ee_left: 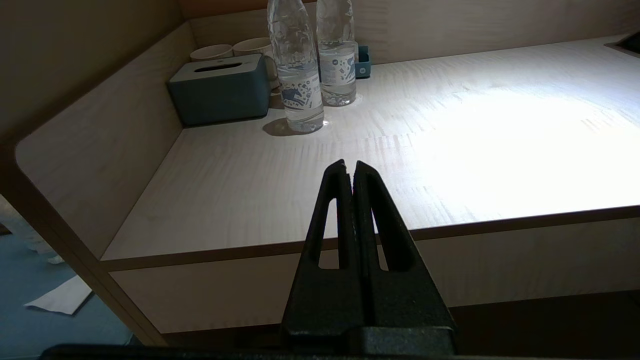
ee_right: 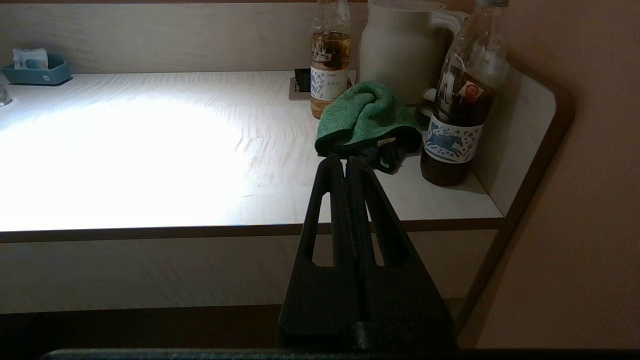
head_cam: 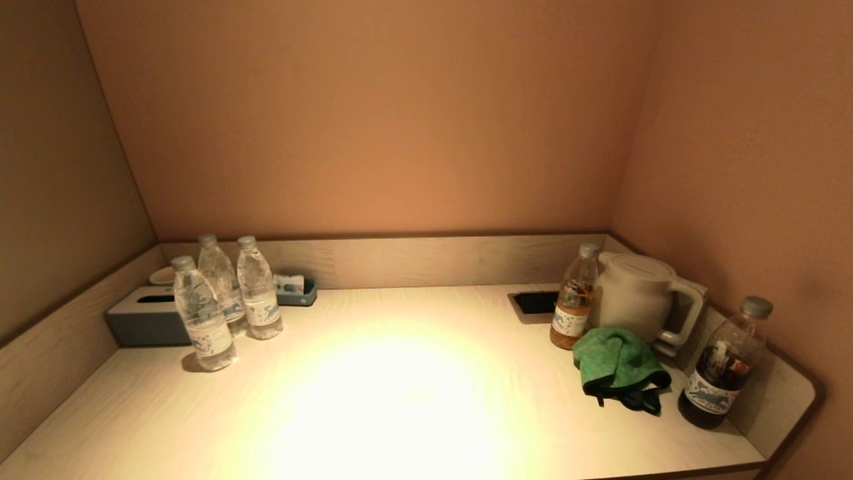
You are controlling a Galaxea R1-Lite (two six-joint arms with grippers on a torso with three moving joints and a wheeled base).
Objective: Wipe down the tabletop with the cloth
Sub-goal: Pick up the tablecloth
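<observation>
A crumpled green cloth (head_cam: 617,365) lies on the pale wooden tabletop (head_cam: 400,393) at the right, in front of the kettle; it also shows in the right wrist view (ee_right: 368,118). My right gripper (ee_right: 346,161) is shut and empty, held in front of and above the table's front edge, short of the cloth. My left gripper (ee_left: 349,166) is shut and empty, held before the front edge at the table's left side. Neither gripper shows in the head view.
Three clear water bottles (head_cam: 226,300) and a grey tissue box (head_cam: 145,319) stand at the back left, with a small blue tray (head_cam: 297,291). A cream kettle (head_cam: 640,293), a tea bottle (head_cam: 572,308), a dark drink bottle (head_cam: 723,367) and a recessed socket (head_cam: 535,303) crowd the right.
</observation>
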